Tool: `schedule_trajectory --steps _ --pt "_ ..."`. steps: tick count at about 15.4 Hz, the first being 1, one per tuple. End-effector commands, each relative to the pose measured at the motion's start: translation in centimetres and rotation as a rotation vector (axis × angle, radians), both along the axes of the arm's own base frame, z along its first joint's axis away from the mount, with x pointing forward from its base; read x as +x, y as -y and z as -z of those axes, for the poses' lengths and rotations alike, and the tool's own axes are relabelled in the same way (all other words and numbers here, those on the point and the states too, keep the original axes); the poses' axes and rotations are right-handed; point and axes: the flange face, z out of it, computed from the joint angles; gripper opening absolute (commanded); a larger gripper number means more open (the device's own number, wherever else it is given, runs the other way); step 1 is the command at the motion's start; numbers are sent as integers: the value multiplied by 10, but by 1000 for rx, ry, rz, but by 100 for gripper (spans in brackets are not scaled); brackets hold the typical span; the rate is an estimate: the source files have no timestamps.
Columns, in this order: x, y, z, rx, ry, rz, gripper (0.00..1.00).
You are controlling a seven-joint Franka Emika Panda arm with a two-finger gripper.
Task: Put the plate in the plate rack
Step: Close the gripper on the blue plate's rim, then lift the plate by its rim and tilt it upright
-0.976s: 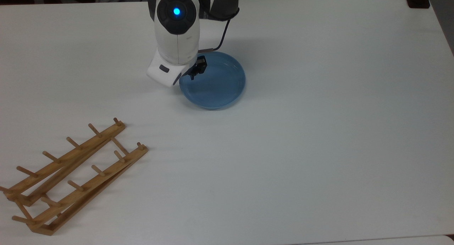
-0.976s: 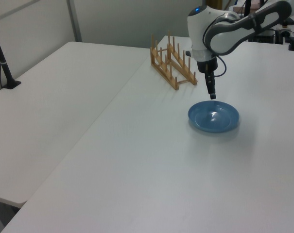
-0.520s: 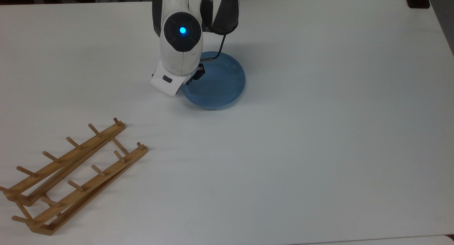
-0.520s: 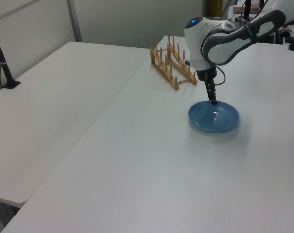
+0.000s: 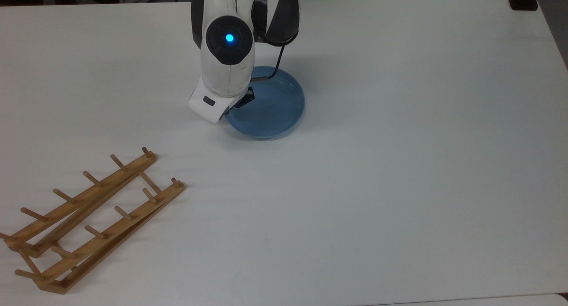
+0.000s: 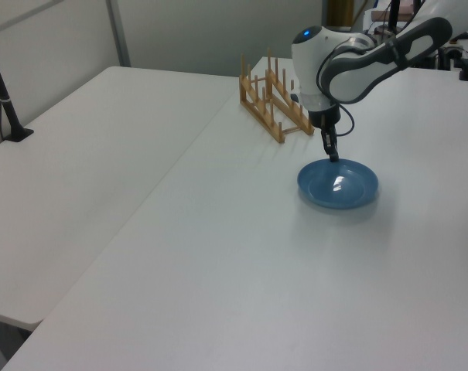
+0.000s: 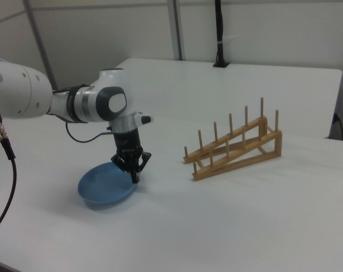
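While the plate rack (image 5: 88,217) is seen empty well left of the plate (image 5: 268,104) in the top view, the hand (image 7: 132,173) is clamped on the plate's rack-side rim, plate lying on the desk (image 5: 399,164).

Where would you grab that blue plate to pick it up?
Probably by the raised rim, coming from above. The plate lies flat on the table, so the upturned edge is the part two fingers can pinch. The gripper is at the rim nearest the rack.
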Motion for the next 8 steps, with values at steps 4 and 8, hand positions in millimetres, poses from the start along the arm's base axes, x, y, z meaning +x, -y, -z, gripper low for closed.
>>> schedule_trajectory --steps 4,8 --pt "19 25 -67 -10 120 49 0" --pt "32 54 -104 -12 203 86 0"
